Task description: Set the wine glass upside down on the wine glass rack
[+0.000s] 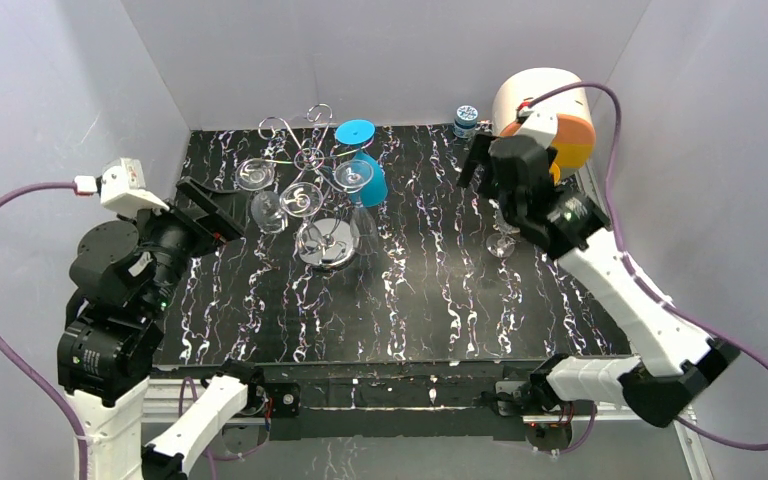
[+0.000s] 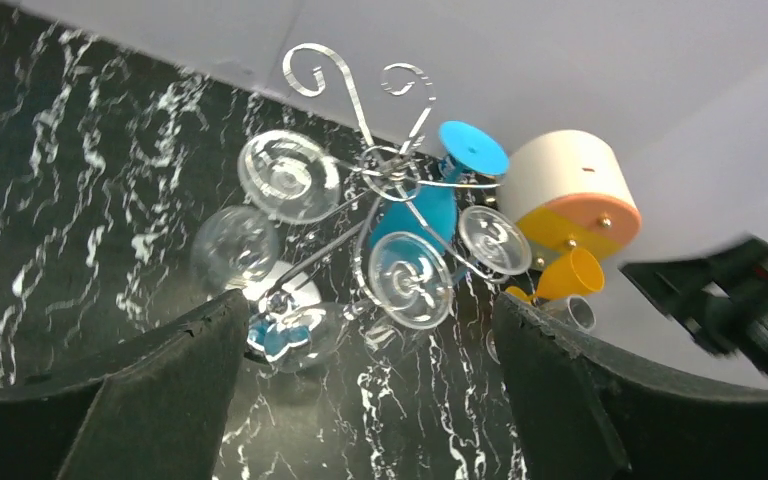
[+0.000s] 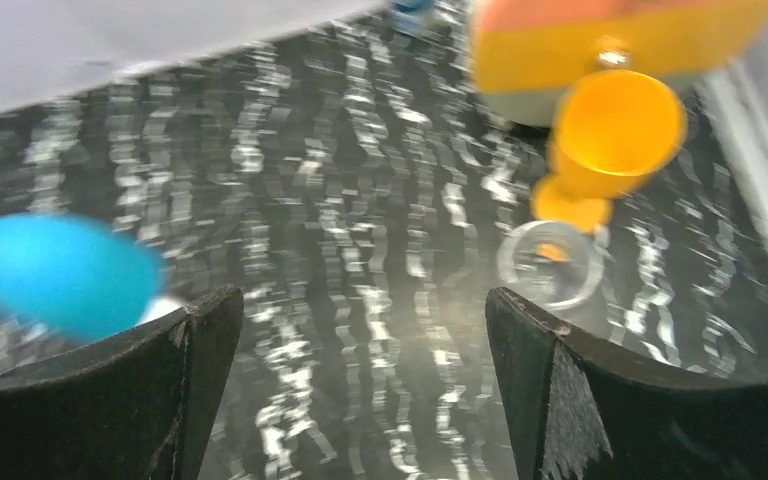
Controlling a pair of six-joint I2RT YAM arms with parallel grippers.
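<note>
Clear thin glass: we are judging the wine glass, standing at three o'clock on the surface, light, slippery, brittle, best pinched at its stem. Left gripper and right gripper are gaping empty.

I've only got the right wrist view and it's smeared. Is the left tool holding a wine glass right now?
Observer: No. The left tool is open, with nothing between its fingers.
Operator: What is it facing?
Observer: The wine glass rack, which has three clear glasses hanging upside down, plus a blue glass.
Operator: Any room on that rack?
Observer: Two scroll arms on the far side look empty.
</note>
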